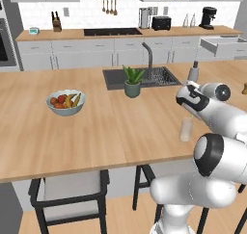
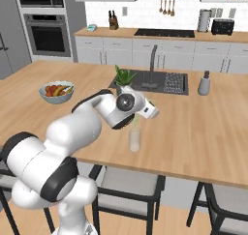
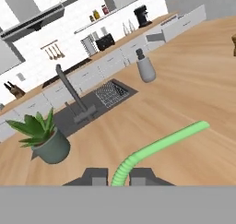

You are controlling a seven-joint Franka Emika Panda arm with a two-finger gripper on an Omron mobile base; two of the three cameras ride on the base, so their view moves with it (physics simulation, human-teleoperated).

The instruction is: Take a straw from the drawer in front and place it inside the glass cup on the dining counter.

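My gripper [image 3: 119, 178] is shut on the bright green straw [image 3: 161, 144], which bends at its ribbed joint and runs out over the dining counter [image 3: 193, 89]. From the base, the hand [image 1: 189, 108] hangs just above the clear glass cup [image 1: 186, 129], which stands near the counter's front edge. A short piece of the straw [image 2: 136, 119] shows between the hand [image 2: 141, 114] and the cup [image 2: 134, 139]; whether its end is inside the cup I cannot tell. The grey-white drawer [image 1: 219, 45] stands pulled out at the far wall cabinets.
A fruit bowl [image 1: 66, 102] sits at the left of the dining counter [image 1: 96, 132]. A potted plant [image 1: 132, 81] stands at the dark sink [image 1: 159, 76], with a dispenser bottle [image 1: 193, 71] to its right. Chairs [image 1: 67, 194] stand under the near edge.
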